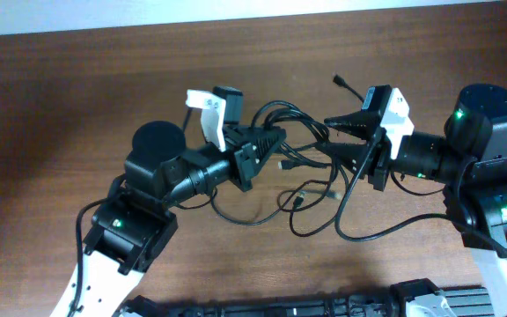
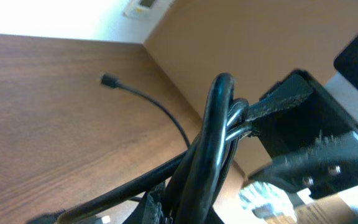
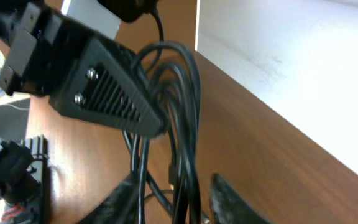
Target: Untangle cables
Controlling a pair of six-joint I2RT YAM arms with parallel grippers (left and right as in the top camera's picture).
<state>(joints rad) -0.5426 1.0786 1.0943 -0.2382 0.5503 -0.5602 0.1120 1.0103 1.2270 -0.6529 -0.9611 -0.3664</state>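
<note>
The left gripper [image 1: 282, 143] is clamping the cables [image 1: 304, 151], its jaws pressed narrow on a bundle of strands. In the right wrist view its ribbed finger [image 3: 114, 99] is bearing with its tip against them. The right gripper [image 3: 174, 186] is facing it from the other side with its jaws standing partly apart. Several strands are running up between its two fingers, and a gap is showing beside them, so it is not pinching them. In the left wrist view one right finger [image 2: 278, 102] is touching the top of an arched loop [image 2: 219, 106]. The two grippers are hanging tip to tip, just beside each other, over the middle of the table [image 1: 77, 97]. The cables are bunching in a knot between and under them. From the knot, loose loops are trailing onto the table on the robot's side. One free end with a plug [image 1: 338, 81] is sticking out on the far side, near the right gripper.
</note>
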